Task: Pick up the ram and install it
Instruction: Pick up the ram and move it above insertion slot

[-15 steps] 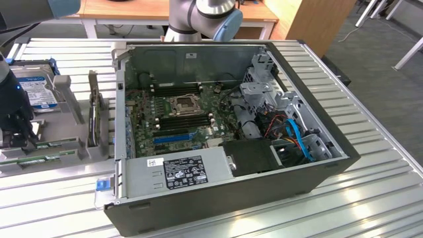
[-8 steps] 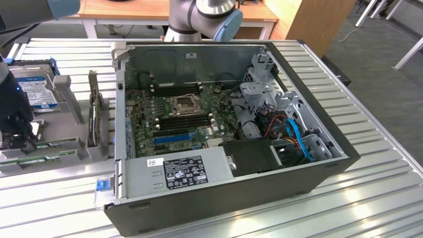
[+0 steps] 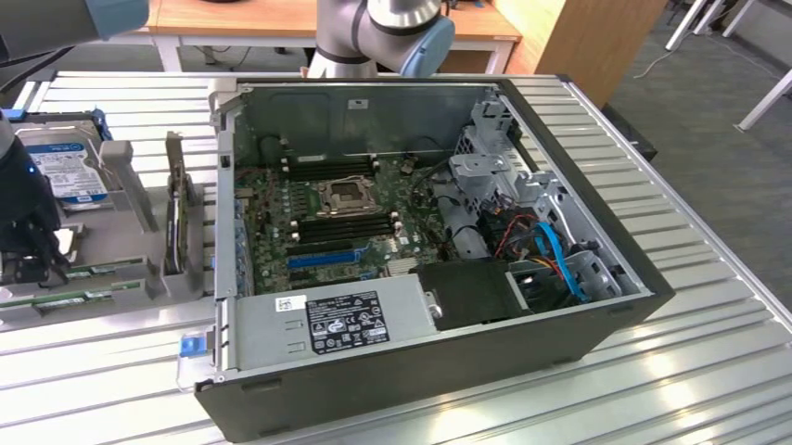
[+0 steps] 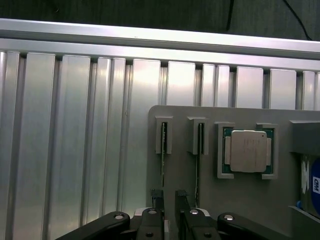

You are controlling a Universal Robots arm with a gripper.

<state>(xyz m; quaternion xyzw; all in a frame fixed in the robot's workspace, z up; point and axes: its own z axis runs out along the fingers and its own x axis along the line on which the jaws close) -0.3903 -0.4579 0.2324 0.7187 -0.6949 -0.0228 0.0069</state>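
While our claw (image 4: pixel 169 216) hangs released, fingers spread, over the grey holder (image 4: pixel 260 200) on the counter (image 4: pixel 75 150), the ram (image 4: pixel 163 160) stands on edge in its slot just ahead of the claw, lined up with the gap. A second stick (image 4: pixel 198 165) and a processor chip (image 4: pixel 247 151) sit off to one side.

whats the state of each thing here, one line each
gripper: open, at the ram, holding nothing
ram: on edge in a holder slot, not gripped
second ram stick: on edge in the next slot
processor: flat in its pocket
computer case: side open, motherboard exposed
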